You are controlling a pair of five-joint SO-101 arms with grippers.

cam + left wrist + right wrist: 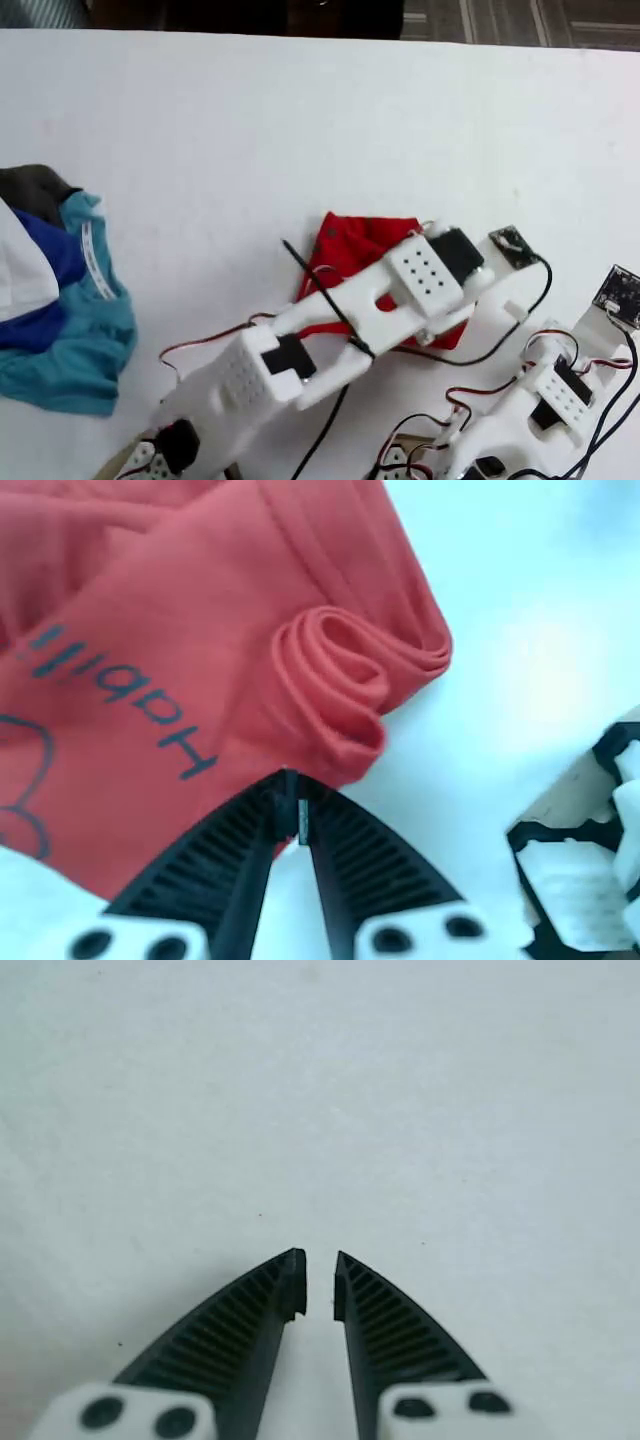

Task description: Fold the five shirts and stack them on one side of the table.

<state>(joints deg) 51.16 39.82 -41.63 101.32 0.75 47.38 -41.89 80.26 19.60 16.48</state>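
— What are we taking in first?

— We are looking down on the white table (300, 120), whose far edge is running along the top of the high view. At that view's left edge a pile of shirts (60, 300) is lying, and the frame is cutting it off.

— Are we counting them?

— We are making out a teal shirt (95, 340) underneath, a blue shirt (45, 255), a white shirt (18, 270) and a dark shirt (35, 188) behind. How each is folded we cannot tell.

— And the middle?

— The left arm (330, 320) is stretching across the red shirt (350, 248) and hiding much of it, so we are seeing red cloth on either side of the arm. The right arm (560, 400) is sitting at the near right corner, well apart from the shirt.

— Are we seeing the shirt closer up?

— Yes, the red shirt (150, 680) is lying rumpled on the table with dark print on it and one fold curled into a roll.

— The fingers?

— The left gripper (295, 800) is resting at the shirt's edge with its fingers (220, 860) pressed together. Whether any cloth is caught between them we cannot tell. The right gripper (320, 1280) is hanging over bare table, its fingers (240, 1330) parted by a narrow gap and holding nothing.
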